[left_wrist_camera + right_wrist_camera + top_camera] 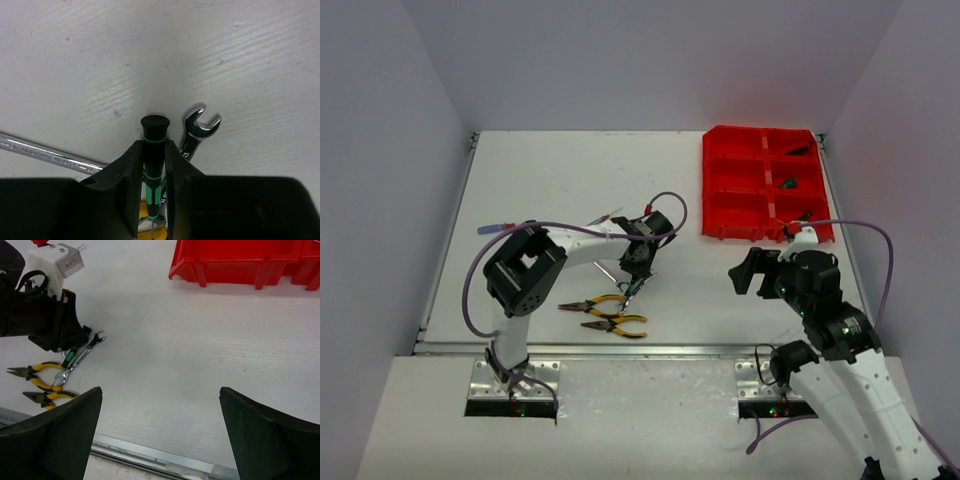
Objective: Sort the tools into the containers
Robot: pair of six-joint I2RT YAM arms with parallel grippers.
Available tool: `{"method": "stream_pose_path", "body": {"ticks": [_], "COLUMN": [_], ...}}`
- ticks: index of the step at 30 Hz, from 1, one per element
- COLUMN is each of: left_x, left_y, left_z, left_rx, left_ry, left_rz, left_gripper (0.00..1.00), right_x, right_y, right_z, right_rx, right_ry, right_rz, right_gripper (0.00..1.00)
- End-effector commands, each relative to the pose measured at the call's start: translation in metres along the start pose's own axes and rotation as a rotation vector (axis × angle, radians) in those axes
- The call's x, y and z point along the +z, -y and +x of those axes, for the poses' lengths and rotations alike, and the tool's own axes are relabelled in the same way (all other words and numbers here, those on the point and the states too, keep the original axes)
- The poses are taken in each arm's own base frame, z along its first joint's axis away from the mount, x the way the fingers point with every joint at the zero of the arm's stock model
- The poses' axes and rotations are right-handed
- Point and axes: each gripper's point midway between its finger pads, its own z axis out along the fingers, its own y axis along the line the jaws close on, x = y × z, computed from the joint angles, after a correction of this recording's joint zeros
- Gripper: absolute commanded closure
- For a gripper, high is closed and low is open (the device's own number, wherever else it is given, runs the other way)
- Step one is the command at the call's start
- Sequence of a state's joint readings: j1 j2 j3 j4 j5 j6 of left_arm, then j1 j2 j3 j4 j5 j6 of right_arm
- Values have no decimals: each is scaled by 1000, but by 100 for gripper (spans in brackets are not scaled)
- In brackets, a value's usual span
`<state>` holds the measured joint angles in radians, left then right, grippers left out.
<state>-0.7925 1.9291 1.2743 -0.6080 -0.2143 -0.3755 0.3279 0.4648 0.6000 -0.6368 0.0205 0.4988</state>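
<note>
pointing its black cap out past the fingertips, the green-and-black-handled screwdriver (152,165) runs lengthwise between the left gripper (152,147) fingers, clamped tight on its handle, over the white table (100,60) beside a silver open-end wrench (197,132). the right gripper (160,430) gapes wide, holding nothing.

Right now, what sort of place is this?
Probably a robot lab test bench: a white table boxed in by plain panels, a left arm and right arm bolted at its near edge, plus a red bin tray and loose pliers on the tabletop.
</note>
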Motion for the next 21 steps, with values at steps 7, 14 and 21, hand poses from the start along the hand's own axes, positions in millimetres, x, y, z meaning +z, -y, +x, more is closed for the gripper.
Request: {"method": "stream_pose_path", "body": {"ticks": [7, 14, 21], "left_x": [-129, -220, -243], "left_y": [1, 46, 60], "left_z": [-67, -77, -71], "left_rx": [-290, -537, -594], "left_ry": [358, 601, 657], "left_rz": [161, 715, 882], "left_gripper": [100, 100, 100], "right_x": [13, 21, 21], "right_y": [-81, -123, -162], "right_z": [-2, -3, 12], "right_rx": [90, 303, 268], "right_ry": [-12, -20, -106], "right_rz": [-463, -748, -887], "right_gripper": [1, 5, 27]}}
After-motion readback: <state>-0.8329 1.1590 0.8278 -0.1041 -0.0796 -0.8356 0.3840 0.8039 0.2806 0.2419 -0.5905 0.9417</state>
